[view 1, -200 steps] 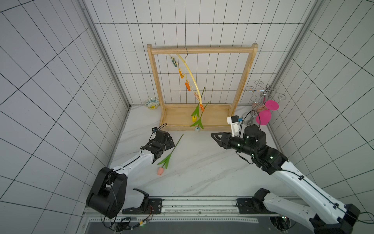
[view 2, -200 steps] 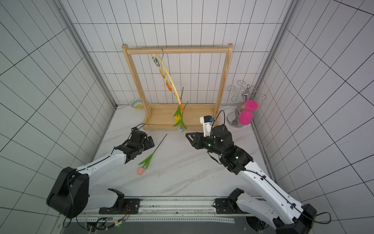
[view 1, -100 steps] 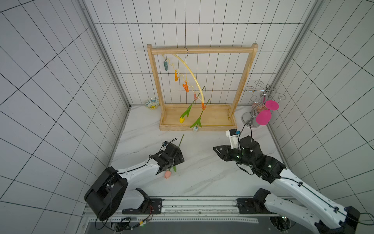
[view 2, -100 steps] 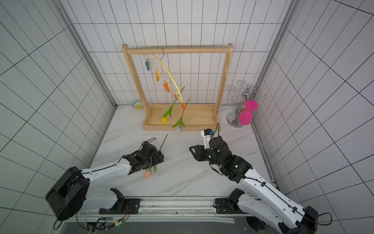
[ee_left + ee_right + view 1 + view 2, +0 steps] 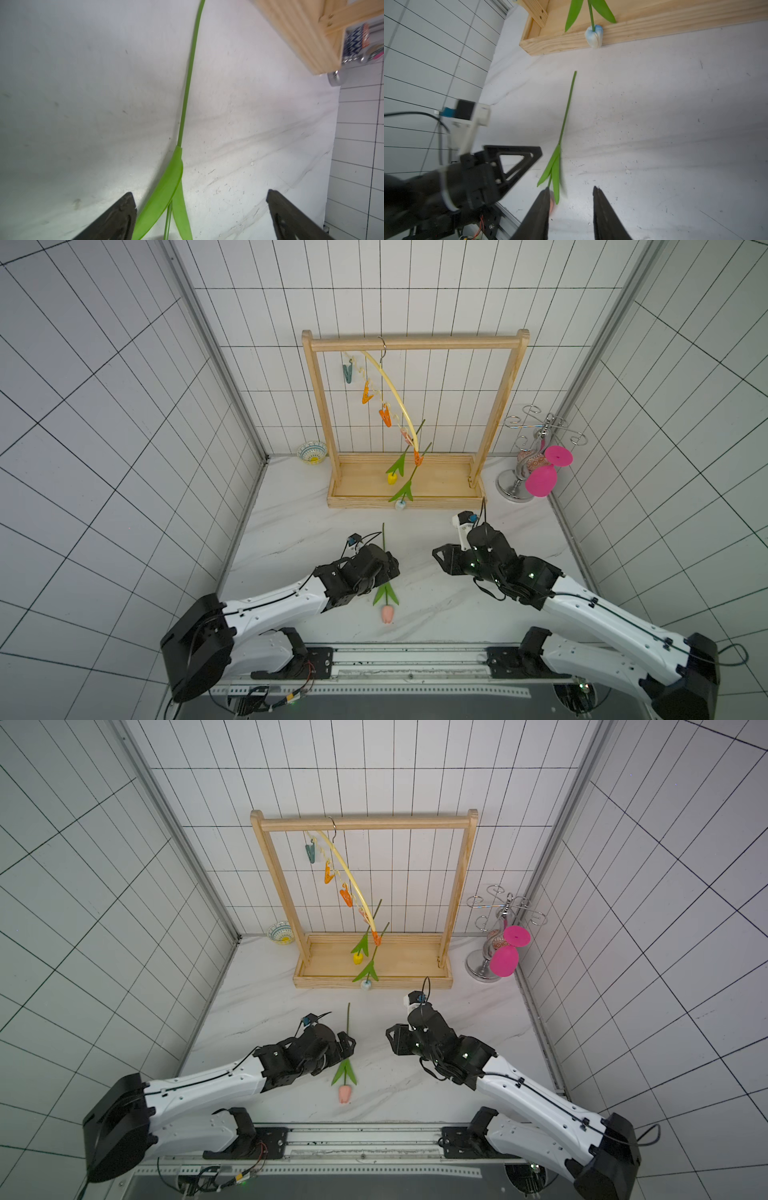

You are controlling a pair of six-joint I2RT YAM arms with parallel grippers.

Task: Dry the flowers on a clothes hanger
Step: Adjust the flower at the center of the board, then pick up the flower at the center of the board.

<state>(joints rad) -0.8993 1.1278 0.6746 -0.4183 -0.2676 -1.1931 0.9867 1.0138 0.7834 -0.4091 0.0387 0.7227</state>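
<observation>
The left hand [image 5: 388, 570] is spread wide and low over the worktop [image 5: 436, 605], and the pink tulip [image 5: 387, 613] lies flat under it. In the left wrist view the stem and leaves pass between the fingers [image 5: 122, 218], much nearer to one of them. The bloom lies behind the hand, toward the robot's base. I think the danger is here: the stem is thin and lies flat on the worktop. The closing fingers may therefore slide over it or catch only a soft leaf, and then the flower could slip when lifted.

Beyond this hand, the clothes hanger [image 5: 395, 393] hangs on the wooden rack [image 5: 500, 406]. The yellow tulip [image 5: 392, 478] and the white tulip [image 5: 400, 504] are already pinned to it. It seems to turn freely on its hook, so a free clothespin may be hard to meet. The right hand [image 5: 442, 560] is partly open and holds nothing.

One second ago the left hand stood beside the pink tulip, which lay slanted. Now the hand is over it and the stem points straight toward the rack. The hanger has turned and shows its pins more apart. The right hand has drawn back from the rack.
</observation>
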